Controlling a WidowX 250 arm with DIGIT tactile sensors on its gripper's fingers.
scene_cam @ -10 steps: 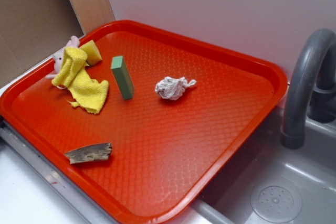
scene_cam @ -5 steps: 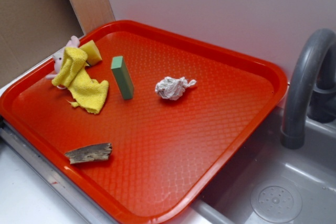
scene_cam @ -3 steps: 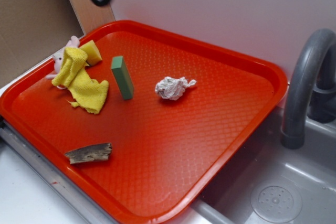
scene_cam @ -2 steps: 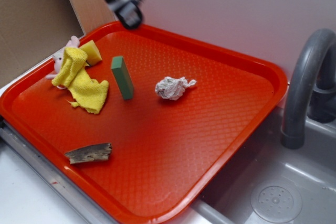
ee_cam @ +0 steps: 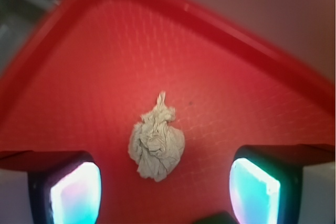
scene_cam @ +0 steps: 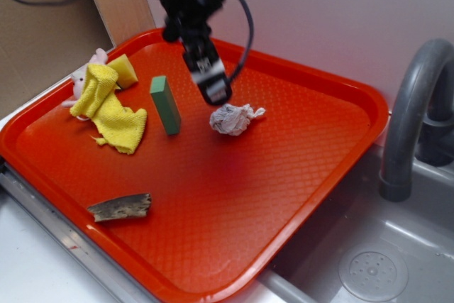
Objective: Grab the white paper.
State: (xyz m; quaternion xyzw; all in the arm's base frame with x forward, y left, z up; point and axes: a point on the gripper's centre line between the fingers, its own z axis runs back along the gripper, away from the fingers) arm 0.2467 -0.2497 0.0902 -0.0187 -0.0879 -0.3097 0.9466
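The white paper (scene_cam: 231, 119) sits mid-tray on the red tray (scene_cam: 305, 196), crumpled, with its twisted tail pointing toward the far rim, and it hasn't budged at all. What's changed is me: a second ago I was barely in the corner of the exterior shot, and now my gripper (scene_cam: 213, 90) has swung in and hangs just above and a bit left of the wad, not touching it. From the wrist cam the paper (ee_cam: 156, 142) lies right between my fingers (ee_cam: 73, 192), which are spread wide with nothing in them. So I reckon lining up is basically done; dropping down and closing is what's left. The green block (scene_cam: 164, 104) stands nearby on the left. The wrist view is blurry, my fingertips are cut off at the bottom edge, and my height above the paper is hard to judge.
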